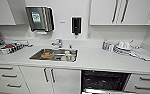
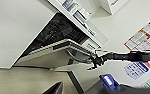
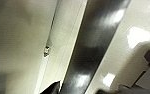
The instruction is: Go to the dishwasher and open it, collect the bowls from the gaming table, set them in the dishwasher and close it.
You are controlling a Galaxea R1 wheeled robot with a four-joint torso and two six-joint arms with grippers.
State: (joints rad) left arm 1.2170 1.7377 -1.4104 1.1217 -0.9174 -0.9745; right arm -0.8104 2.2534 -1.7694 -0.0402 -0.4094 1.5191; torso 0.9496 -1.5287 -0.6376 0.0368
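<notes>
Dishwasher (image 1: 104, 81) at lower right of head frame, under white counter (image 1: 96, 58), door dropped open, dark interior exposed. Right gripper (image 2: 96, 62) in left wrist view at door edge; grip state: cannot tell. Left gripper: cannot tell either. Risk: base or arm clipping lowered door (image 2: 53, 51) when turning away; door springing back if unlatched.

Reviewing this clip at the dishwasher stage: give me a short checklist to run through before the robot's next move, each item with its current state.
1. Dishwasher open: ok, dark interior exposed below the counter.
2. Door fully lowered: cannot tell; in the left wrist view it looks partly down.
3. Right gripper at the door's edge: ok, in the left wrist view it reaches the door; grip cannot tell.
4. Bowls loaded: cannot tell, the interior is too dark.
5. Sink holds items: ok, none identifiable.
</notes>
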